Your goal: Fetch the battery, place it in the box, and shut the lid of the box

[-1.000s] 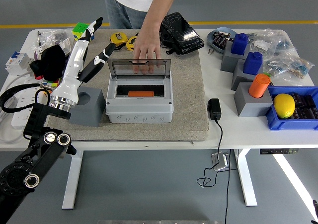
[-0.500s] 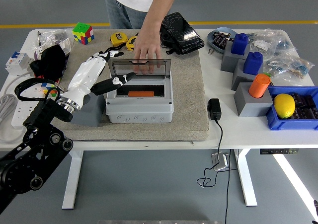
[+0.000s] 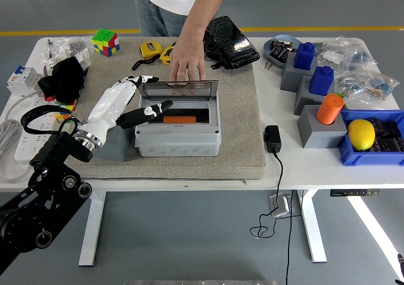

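lid (image 3: pixel 178 89) lower than before, left hand (image 3: pixel 129 102) beside it

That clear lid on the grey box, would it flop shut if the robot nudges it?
Probably it swings rather than flops: the clear lid looks like stiff plastic, hinged at the back of the grey box. A person's hand is behind it, so it may resist. The left hand is beside it.

Bright, even indoor light falls from overhead across the white table (image 3: pixel 252 171), leaving only soft, short shadows beneath objects and a darker shade under the table toward 6 o'clock. A black wrapped bundle (image 3: pixel 230 43) near 12 o'clock shows shiny glare. The picture is sharp in the middle, with no obvious blur.
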`<state>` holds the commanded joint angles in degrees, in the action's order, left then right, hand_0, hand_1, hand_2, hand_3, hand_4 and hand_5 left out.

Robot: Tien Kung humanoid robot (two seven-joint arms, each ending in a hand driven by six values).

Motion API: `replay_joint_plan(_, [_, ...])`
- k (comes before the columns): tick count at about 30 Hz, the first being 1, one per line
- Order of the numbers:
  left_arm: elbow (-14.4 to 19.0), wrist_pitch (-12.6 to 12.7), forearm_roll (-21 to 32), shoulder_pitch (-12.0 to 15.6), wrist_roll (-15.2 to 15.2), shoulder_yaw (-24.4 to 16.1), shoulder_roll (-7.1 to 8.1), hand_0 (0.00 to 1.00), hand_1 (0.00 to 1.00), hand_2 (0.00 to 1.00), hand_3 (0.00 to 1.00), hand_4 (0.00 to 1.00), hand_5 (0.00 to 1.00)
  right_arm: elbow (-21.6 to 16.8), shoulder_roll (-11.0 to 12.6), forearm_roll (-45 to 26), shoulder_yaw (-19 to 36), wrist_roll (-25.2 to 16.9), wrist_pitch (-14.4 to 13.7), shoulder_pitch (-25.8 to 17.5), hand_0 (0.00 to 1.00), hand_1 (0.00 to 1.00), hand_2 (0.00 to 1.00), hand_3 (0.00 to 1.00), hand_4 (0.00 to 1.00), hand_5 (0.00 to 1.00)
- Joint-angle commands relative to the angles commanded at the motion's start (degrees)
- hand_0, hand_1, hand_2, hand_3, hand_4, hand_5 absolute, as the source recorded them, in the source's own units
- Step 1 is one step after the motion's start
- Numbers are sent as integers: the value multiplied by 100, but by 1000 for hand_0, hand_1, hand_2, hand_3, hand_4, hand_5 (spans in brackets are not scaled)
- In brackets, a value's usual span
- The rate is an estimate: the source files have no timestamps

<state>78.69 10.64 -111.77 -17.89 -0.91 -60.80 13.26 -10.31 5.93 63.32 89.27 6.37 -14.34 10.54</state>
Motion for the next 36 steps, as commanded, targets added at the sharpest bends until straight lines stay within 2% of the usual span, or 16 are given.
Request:
replay_joint_plan(7, [646, -74, -47, 262, -149, 105, 324, 916, 898, 823, 828, 998, 998, 0, 28, 29, 59, -3, 6, 14, 824, 808, 768, 790, 998, 998])
replay_joint_plan(12, [786, -110, -24, 300, -196, 232, 533, 922, 901, 819, 829, 998, 998, 0, 30, -12, 30, -28, 6, 32, 824, 808, 768, 790, 998, 998])
replay_joint_plan(15, [769, -123, -1, 291, -213, 317, 586, 925, 902, 817, 832, 998, 998, 0, 30, 1, 38, -19, 3, 35, 824, 808, 768, 790, 998, 998])
replay_joint_plan(22, [797, 50, 4, 174, -67, 316, 546, 926, 905, 823, 832, 998, 998, 0, 12, 14, 73, -14, 1, 3, 823, 808, 768, 790, 998, 998])
replay_joint_plan(26, [812, 169, -12, -22, 13, 249, 535, 925, 905, 829, 834, 998, 998, 0, 2, -2, 33, -18, 5, 29, 823, 808, 768, 790, 998, 998])
replay_joint_plan(28, [741, 216, -51, -124, 37, 169, 479, 925, 905, 829, 834, 998, 998, 0, -3, -9, 27, -24, 5, 31, 823, 808, 768, 790, 998, 998])
replay_joint_plan(33, [393, 296, -69, -318, 128, 76, 298, 922, 908, 831, 835, 998, 998, 0, -9, 4, 46, -26, -2, 32, 823, 808, 768, 789, 998, 998])
replay_joint_plan(36, [-60, 310, 14, -429, 235, 117, 159, 922, 908, 831, 835, 998, 998, 0, -16, 1, 34, -31, -3, 31, 823, 808, 768, 789, 998, 998])
